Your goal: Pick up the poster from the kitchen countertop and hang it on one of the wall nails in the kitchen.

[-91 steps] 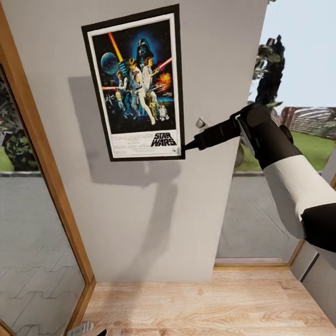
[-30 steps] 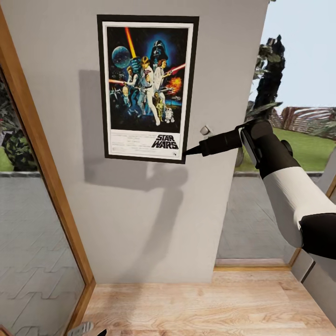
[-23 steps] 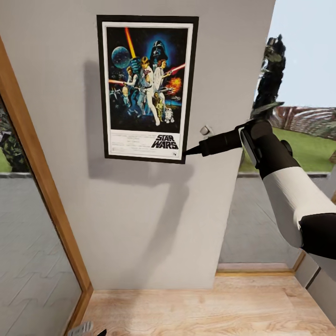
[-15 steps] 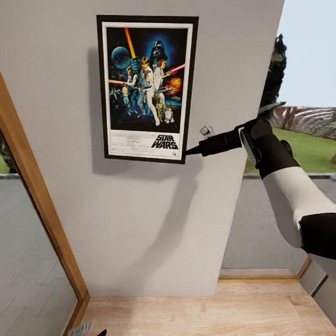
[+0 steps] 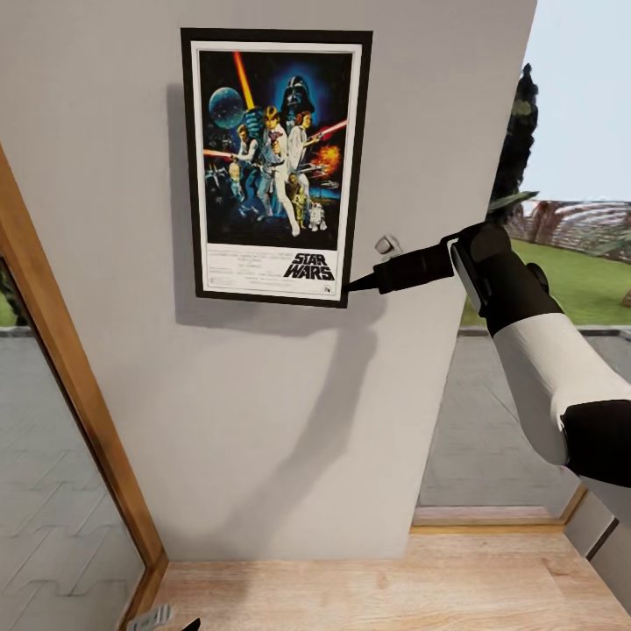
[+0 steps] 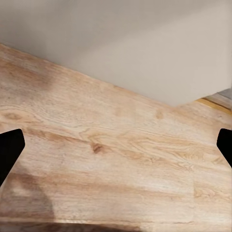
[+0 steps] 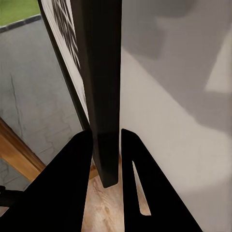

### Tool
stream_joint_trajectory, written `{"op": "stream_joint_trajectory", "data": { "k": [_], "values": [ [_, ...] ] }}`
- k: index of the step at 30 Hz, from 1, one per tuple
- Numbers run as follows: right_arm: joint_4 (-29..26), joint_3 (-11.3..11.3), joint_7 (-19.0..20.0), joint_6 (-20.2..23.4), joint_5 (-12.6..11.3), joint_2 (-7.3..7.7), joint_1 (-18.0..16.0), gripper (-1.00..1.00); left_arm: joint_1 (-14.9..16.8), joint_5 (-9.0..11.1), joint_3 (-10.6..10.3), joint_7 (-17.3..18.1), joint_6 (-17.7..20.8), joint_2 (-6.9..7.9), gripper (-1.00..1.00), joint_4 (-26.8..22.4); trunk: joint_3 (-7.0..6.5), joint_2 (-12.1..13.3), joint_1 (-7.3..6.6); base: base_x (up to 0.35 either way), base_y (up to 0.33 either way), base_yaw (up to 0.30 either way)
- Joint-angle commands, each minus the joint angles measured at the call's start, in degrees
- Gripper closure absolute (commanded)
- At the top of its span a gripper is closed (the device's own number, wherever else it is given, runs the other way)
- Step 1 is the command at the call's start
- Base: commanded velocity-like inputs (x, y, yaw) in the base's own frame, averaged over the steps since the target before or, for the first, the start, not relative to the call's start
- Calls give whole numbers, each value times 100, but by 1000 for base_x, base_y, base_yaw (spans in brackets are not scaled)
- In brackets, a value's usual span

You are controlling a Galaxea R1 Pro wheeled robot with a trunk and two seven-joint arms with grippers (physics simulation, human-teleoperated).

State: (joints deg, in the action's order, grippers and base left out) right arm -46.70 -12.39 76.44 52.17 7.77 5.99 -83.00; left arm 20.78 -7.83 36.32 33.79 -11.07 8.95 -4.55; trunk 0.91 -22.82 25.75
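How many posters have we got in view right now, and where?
1. The poster hangs upright against the grey wall, with the right gripper pinching its lower right corner; the right wrist view shows the frame edge between the fingers. None other visible.

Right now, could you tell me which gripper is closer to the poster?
The right. The right gripper pinches the poster at its lower right corner, against the wall. The left gripper hangs open, low over the wooden floor, well below the poster.
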Motion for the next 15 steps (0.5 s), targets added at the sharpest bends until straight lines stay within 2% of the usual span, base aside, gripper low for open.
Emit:
{"op": "stream_joint_trajectory", "data": {
  "k": [1, 11, 15],
  "values": [
    [-5, 0, 55, 47, 49, 1, -5, 100, 5, -61, 42, 9, -36, 1, -100, 7, 10, -10, 3, 1, 0, 0],
    [-5, 0, 55, 47, 49, -1, -5, 100, 3, -61, 42, 13, -36, 1, -100, 7, 10, -10, 3, 2, 0, 0],
    [-7, 0, 52, 47, 49, -1, -5, 100, 5, -61, 42, 13, -36, 1, -100, 7, 10, -10, 3, 157, 0, 0]
  ]
}}
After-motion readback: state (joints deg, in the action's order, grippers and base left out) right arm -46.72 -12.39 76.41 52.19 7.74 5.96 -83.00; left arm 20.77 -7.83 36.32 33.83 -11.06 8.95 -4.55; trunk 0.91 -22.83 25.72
